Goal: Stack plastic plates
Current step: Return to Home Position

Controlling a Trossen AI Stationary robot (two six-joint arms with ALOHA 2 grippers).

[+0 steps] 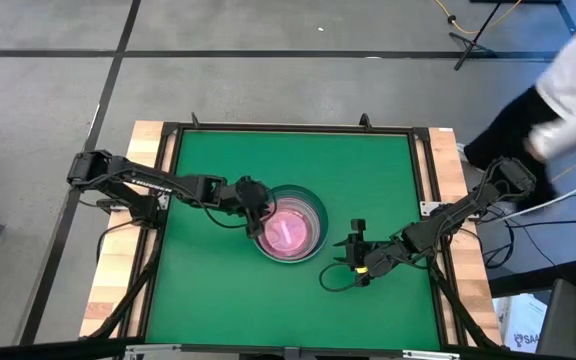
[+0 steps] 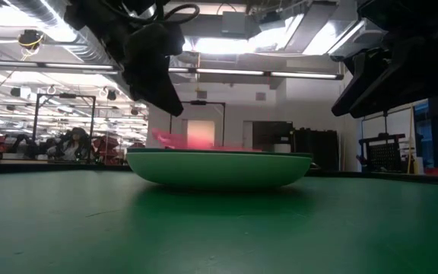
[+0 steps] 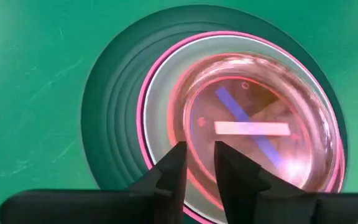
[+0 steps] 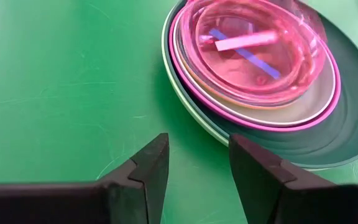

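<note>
Pink is the colour on top, and the left jaws hang right over it: in the left wrist view they are parted by only a narrow gap, with nothing between them. The low view shows them clear above the pile, not touching it.

The right jaws sit lower right of centre in the high view, just beside the pile. They stand wider apart and are empty, pointing at bare green worktop [image 1: 198,290].

Now the plates. The small pink translucent plate [image 3: 253,124] rides on top, and a blue strip and a pale strip show through it. Beneath it are other thin layers, with an orange edge peeking out in the right wrist view, though I cannot count them. Next comes the large pink plate [image 4: 331,102], then the dark teal plate [image 3: 110,124], and at the bottom the light green plate [image 2: 219,169], flat on the worktop. The whole stack [image 1: 290,235] sits at the centre of the high view.

As for progress, no plate lies apart from the pile in any view, so I judge the stacking itself finished. What looks left is for both arms to draw back off the pile.

A person [image 1: 568,80] blurs past at the upper right of the high view, off the worktop.
</note>
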